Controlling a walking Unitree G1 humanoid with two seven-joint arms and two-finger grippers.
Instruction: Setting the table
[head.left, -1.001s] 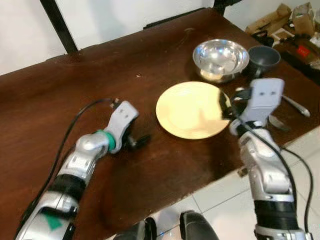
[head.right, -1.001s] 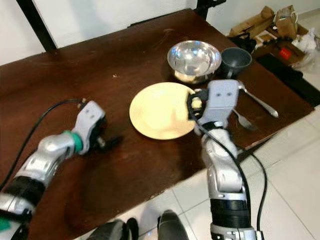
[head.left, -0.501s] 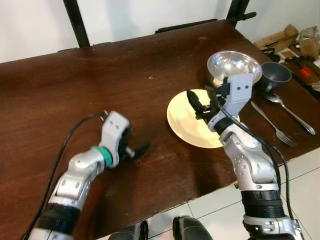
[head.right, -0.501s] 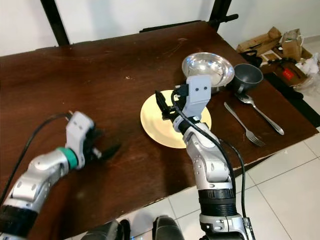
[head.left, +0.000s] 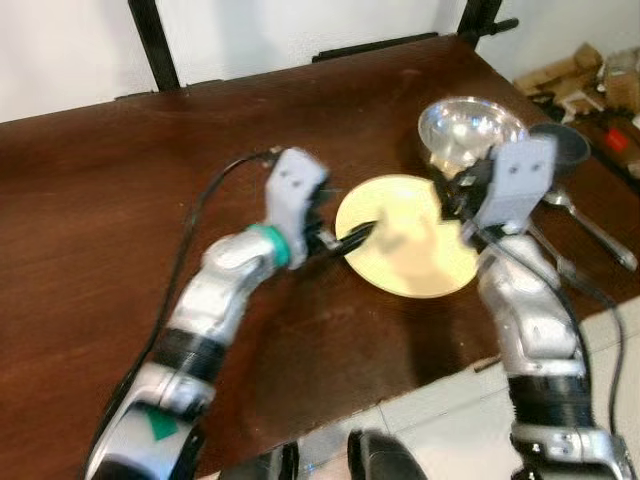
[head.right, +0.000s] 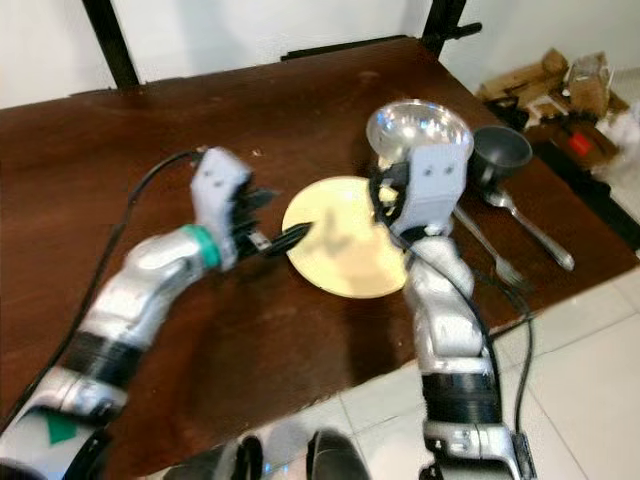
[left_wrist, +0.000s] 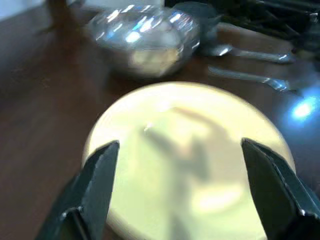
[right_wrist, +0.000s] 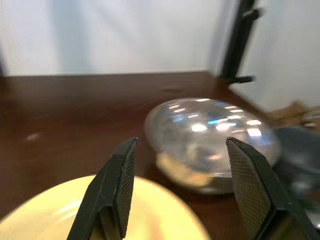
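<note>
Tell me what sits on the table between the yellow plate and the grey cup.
The steel bowl sits between the yellow plate and the grey cup, just behind the plate; the right gripper hovers in front of it. Both eye views show this.

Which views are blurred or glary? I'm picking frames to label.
Left and right eye views: motion-smeared throughout. Left wrist view: soft focus, with the shiny steel bowl flaring and a bright glare spot on the dark wooden table; arm shadows cross the round pale-yellow plate. Right wrist view: the open right gripper sharpest, the bowl behind hazy with highlights.
</note>
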